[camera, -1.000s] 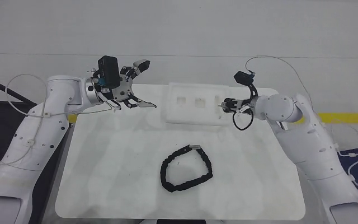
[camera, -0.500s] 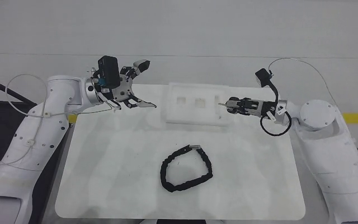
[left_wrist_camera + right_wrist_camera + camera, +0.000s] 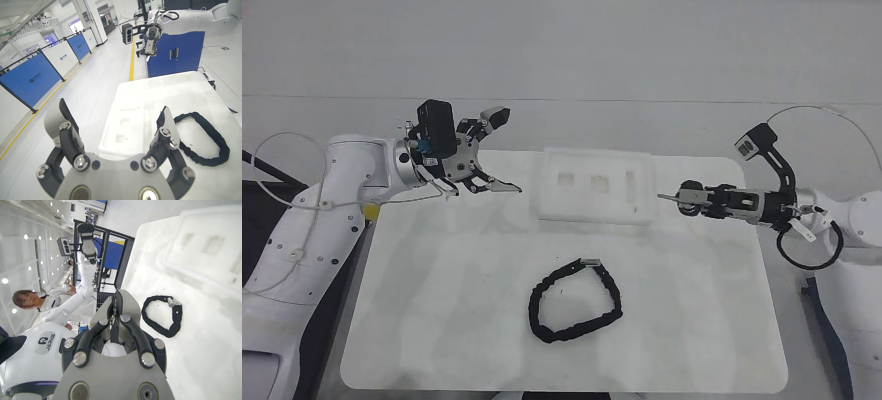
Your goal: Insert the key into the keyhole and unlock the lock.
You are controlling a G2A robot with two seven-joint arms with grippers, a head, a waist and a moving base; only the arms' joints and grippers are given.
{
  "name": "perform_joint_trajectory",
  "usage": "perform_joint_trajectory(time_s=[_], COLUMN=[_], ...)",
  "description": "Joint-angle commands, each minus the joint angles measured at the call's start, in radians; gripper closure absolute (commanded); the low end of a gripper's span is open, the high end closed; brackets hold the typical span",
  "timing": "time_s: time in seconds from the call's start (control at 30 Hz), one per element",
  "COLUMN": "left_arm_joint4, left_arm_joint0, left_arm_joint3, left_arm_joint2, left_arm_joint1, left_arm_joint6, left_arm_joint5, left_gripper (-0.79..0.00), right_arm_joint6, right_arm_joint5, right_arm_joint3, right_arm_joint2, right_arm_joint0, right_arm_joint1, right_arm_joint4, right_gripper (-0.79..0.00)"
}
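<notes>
Pinching the key [image 3: 666,197], right gripper [image 3: 683,197] level beside foam tray [image 3: 582,207].

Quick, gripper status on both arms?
Left gripper: open, holding nothing.
Right gripper: shut on the key.

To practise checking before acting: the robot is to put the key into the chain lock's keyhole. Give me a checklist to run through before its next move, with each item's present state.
1. Key gripped: ok. The right pincer is shut on the key.
2. Left pincer free to help: ok. It is open and empty.
3. Lock steadied: not ok. The lock lies loose on the table; no pincer touches it.
4. Key at the keyhole: not ok. It is beside the foam tray, apart from the lock's metal end.
5. Keyhole turned toward the key: cannot tell.
</notes>
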Motion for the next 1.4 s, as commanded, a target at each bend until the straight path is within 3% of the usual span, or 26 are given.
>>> perform_joint_trajectory(time_s=[0.0,0.6,0.9,1.13,1.37], left_arm_joint4=[0.000,-0.013,-0.194,-0.119,0.046], left_arm_joint0=[0.000,0.019,0.110,0.159,0.181], left_arm_joint3=[0.000,-0.011,-0.034,0.017,0.080], left_arm_joint2=[0.000,0.009,0.124,0.201,0.256], left_arm_joint1=[0.000,-0.002,-0.051,-0.083,-0.109], left_arm_joint6=[0.000,-0.016,-0.104,-0.150,-0.058], left_arm_joint5=[0.000,0.009,0.108,0.187,0.218], left_gripper=[-0.785,-0.785,-0.785,-0.785,-0.785], right_arm_joint6=[0.019,0.028,0.028,0.028,0.028], right_arm_joint5=[-0.005,-0.042,-0.042,-0.042,-0.042], right_arm_joint3=[-0.008,0.004,0.004,0.004,0.004], right_arm_joint2=[0.015,0.029,0.029,0.029,0.029], right_arm_joint0=[-0.006,-0.009,-0.009,-0.009,-0.009], right_arm_joint1=[0.004,0.007,0.007,0.007,0.007], right_arm_joint4=[0.021,0.078,0.078,0.078,0.078], right_gripper=[0.000,0.000,0.000,0.000,0.000])
